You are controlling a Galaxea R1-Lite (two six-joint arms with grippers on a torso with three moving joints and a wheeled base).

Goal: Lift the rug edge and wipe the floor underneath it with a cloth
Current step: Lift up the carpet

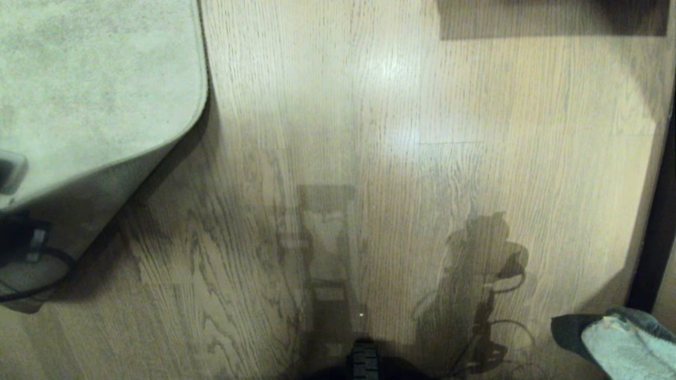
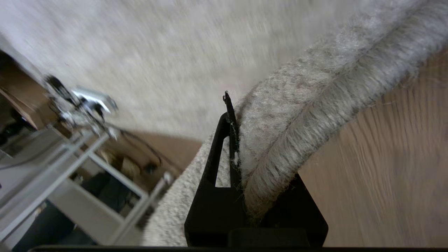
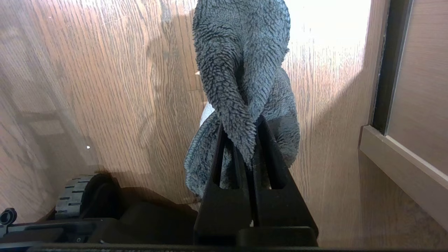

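Now the left gripper (image 2: 241, 154) is clamped on the rug edge (image 2: 290, 140), holding that corner up off the floor (image 1: 369, 132) at the head view's left side. The right gripper (image 3: 245, 154) is pinched tight on the cloth (image 3: 241, 70), which hangs bunched above the floor, low at the right near a dark door frame (image 1: 660, 221).

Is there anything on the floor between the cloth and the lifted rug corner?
Nothing visible: only bare floor and shadows lie between the cloth, held by the right gripper, and the rug edge raised by the left gripper.
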